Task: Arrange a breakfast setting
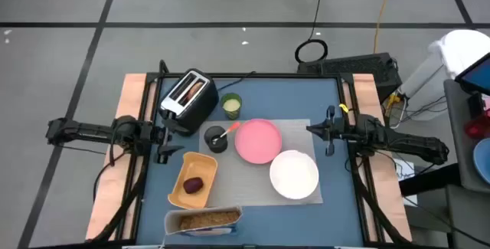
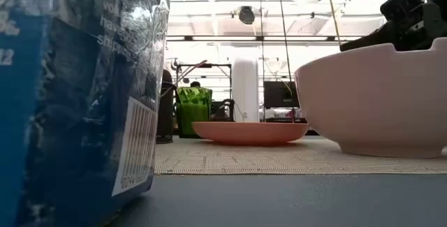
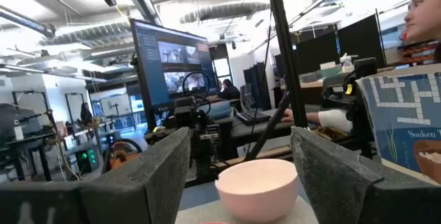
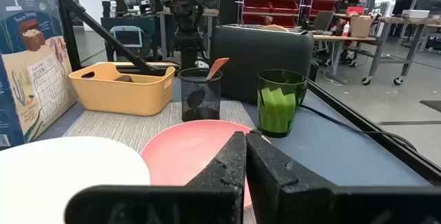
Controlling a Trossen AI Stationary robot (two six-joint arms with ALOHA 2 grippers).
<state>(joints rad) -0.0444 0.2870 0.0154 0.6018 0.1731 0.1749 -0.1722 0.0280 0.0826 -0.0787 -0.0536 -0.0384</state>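
At opposite table edges, left gripper (image 1: 163,135) gapes empty, right gripper (image 1: 315,129) pinched closed, empty, beside pink plate (image 1: 257,140).

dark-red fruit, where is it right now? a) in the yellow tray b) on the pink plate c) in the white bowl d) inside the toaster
a: the high view shows the small dark-red fruit lying inside the yellow tray, while the pink plate and the white bowl on the grey mat are both bare.
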